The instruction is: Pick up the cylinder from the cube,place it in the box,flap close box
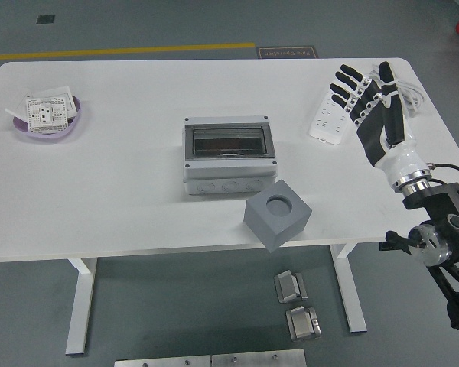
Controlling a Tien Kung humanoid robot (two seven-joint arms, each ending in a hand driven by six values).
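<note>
Grey dominates the head view: a grey plastic enclosure box [229, 155] with a dark see-through flap lying shut sits mid-table, and just in front of it, at the near edge, a grey cube [278, 215] shows an empty round hole, with no cylinder visible anywhere. Well apart to the right, the robot's black-and-white right hand [371, 103] hovers with fingers spread and holding nothing above a white power strip [333, 115]. Judging by this, both placing and closing look finished, so the next move probably calls only for parking the arm.
</note>
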